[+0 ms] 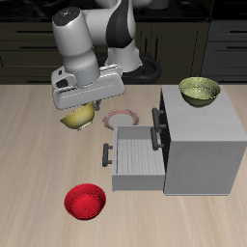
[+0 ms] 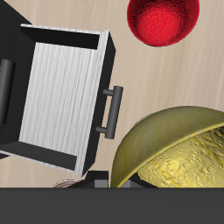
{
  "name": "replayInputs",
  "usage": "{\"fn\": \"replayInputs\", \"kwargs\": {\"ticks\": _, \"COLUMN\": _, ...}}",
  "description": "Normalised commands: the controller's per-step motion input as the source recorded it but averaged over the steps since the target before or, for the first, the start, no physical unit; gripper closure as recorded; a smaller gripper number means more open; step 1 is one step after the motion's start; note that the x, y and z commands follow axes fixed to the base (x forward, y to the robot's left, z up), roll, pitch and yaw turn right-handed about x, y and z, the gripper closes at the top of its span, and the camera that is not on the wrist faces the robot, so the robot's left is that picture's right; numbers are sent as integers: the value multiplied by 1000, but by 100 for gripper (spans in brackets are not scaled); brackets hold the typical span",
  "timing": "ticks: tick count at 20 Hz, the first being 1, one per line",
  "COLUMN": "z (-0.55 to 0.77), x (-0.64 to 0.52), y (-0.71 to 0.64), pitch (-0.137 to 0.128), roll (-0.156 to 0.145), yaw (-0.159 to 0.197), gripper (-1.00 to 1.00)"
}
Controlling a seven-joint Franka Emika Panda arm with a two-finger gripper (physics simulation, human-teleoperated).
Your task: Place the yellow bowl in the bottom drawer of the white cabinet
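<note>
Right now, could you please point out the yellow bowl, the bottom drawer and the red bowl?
yellow bowl [image 1: 79, 118]: exterior view, outer wall below the gripper.
bottom drawer [image 1: 138, 152]: exterior view, ribbed inside floor.
red bowl [image 1: 84, 202]: exterior view, centre of the inside.

Bright, even light; sharp renders

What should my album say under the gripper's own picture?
Yellow bowl tilted in the gripper, beside the open bottom drawer.
</note>
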Motion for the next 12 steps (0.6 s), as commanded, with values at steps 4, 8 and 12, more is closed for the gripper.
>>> {"fn": "replayInputs", "kwargs": {"ticks": 4, "z": 219, "x": 42, "y": 239, "pitch": -32, "roll": 15, "yaw": 0, "gripper": 100}}
{"fn": "replayInputs", "kwargs": {"ticks": 8, "z": 222, "x": 111, "y": 260, "pitch": -25, "roll": 8, "yaw": -23, "gripper": 100}}
{"fn": "replayInputs", "kwargs": {"ticks": 12, "z": 98, "x": 135, "y": 250, "pitch": -17, "roll": 16, "yaw": -34, "gripper": 100}}
